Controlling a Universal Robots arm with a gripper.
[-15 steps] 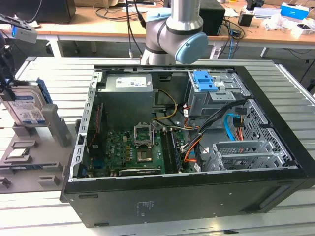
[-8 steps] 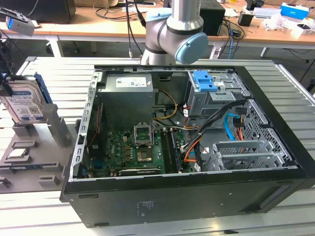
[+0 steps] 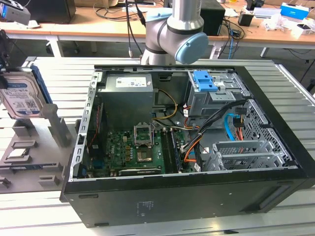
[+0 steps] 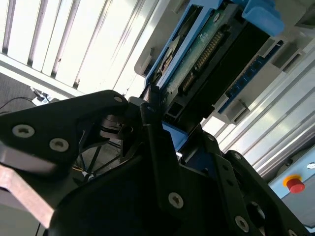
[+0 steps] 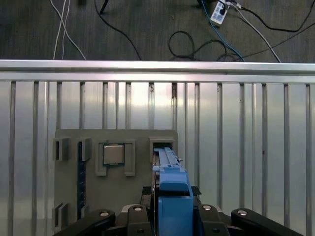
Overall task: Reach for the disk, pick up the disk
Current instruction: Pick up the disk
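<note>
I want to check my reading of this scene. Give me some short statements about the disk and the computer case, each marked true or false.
1. The disk stands upright at the gray holder. True.
2. The disk lies inside the computer case. False: it is outside, toward the exterior view's left of the case.
3. The computer case is closed. False: its side is open and the motherboard shows.
4. A blue latch sits on the drive cage. True.

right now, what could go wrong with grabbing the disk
The gripper is at the disk, which stands on edge and tilted at the grey holder; it might catch on the holder's posts or slip free. A chip sits in the holder close beside it, so a dropped disk could hit it.
</note>
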